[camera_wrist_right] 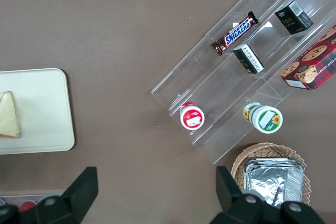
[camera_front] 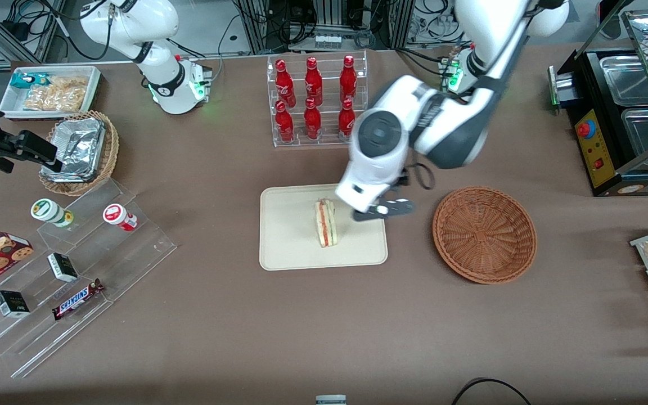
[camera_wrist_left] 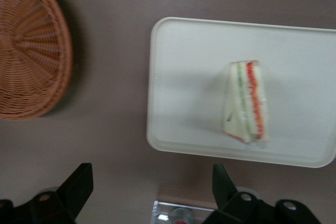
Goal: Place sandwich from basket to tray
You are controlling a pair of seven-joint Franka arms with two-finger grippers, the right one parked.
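White left arm, grey joints, black gripper [camera_front: 383, 210].

The sandwich [camera_front: 327, 223] stands on the tray [camera_front: 290, 247]; the claw [camera_front: 383, 209], seemingly spread, hovers beside it.

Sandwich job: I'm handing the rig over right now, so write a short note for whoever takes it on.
Gripper: open, empty, above the tray's edge nearest the basket, clear of the sandwich.
Sandwich: on the tray, standing on edge, filling side up, about mid-tray.
Basket: empty, beside the tray toward the working arm's end of the table.
Done: sandwich is out of the basket and released on the tray.
Left: nothing to move; probably just pull the arm away without knocking the sandwich.
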